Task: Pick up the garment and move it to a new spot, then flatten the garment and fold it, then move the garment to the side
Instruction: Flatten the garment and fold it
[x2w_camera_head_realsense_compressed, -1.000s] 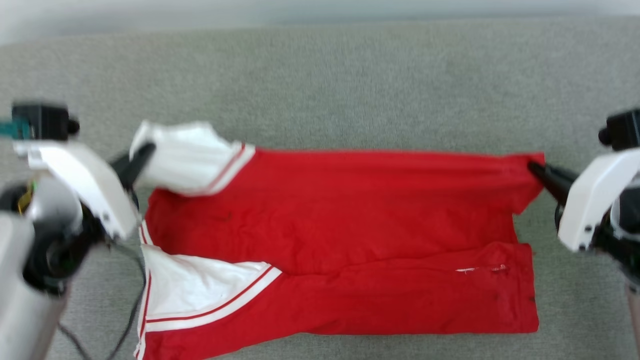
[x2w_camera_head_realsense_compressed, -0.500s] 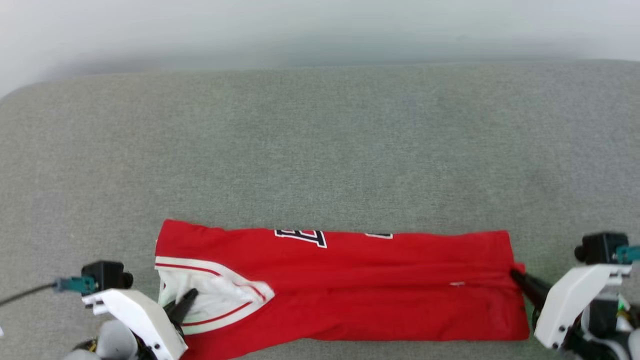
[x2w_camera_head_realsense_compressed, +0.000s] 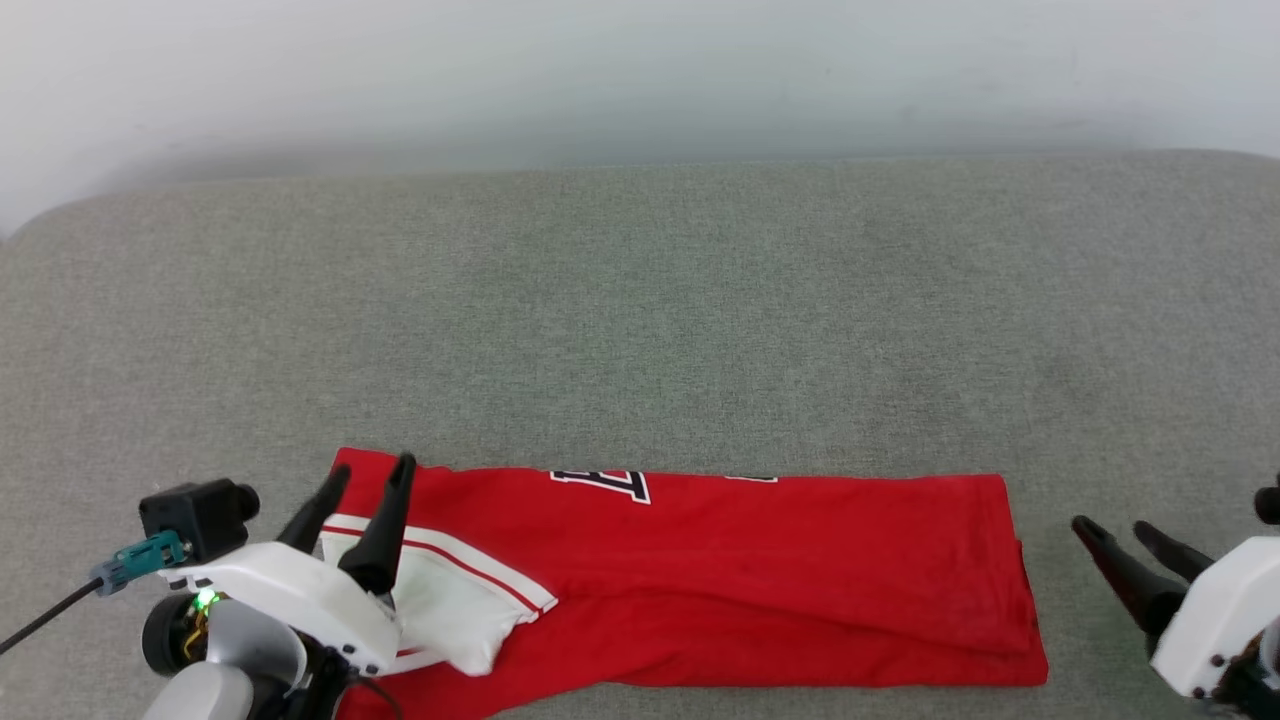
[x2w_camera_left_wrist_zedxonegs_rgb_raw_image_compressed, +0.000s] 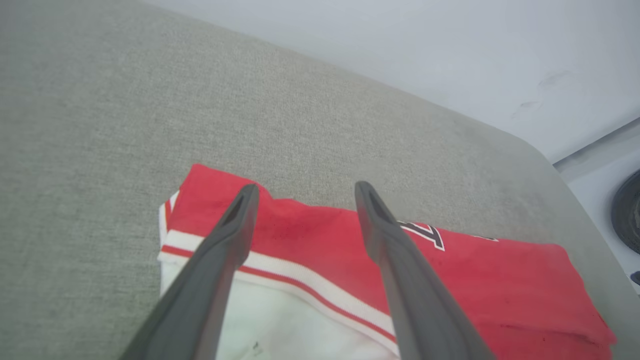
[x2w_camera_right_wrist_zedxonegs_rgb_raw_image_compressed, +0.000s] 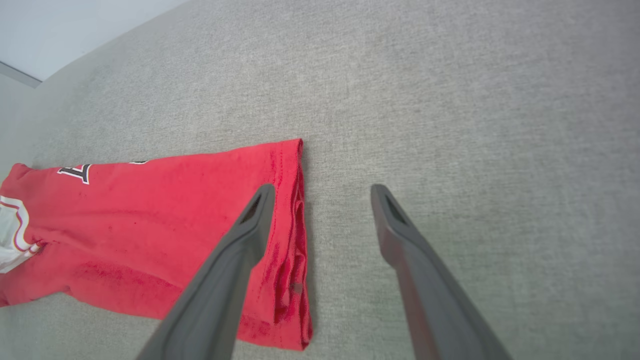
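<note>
one garment (x2w_camera_head_realsense_compressed: 760, 580) lies on the grey cloth-covered surface (x2w_camera_head_realsense_compressed: 640, 320), folded into a long red band that runs left to right along the near edge. one white sleeve (x2w_camera_head_realsense_compressed: 450, 610) with red-white stripe trim shows at its left end, bunched and lying on top of the red cloth. a patch of dark, white-edged lettering (x2w_camera_head_realsense_compressed: 605, 484) sits on the band's far edge. at the right end the right wrist view shows several red layers stacked one on another.

two grippers are in view, each with two dark jaws. the left gripper (x2w_camera_head_realsense_compressed: 372, 466) is over the garment's left end; its jaws are spread with nothing between them, the tips above the red cloth by the far-left corner. i cannot tell whether they touch the cloth. the right gripper (x2w_camera_head_realsense_compressed: 1110, 525) is just beside the garment's right end, over bare surface. its jaws are also spread and hold nothing, and in the head view they are apart from the cloth.

a pale wall (x2w_camera_head_realsense_compressed: 640, 70) rises behind the far edge of the surface.
</note>
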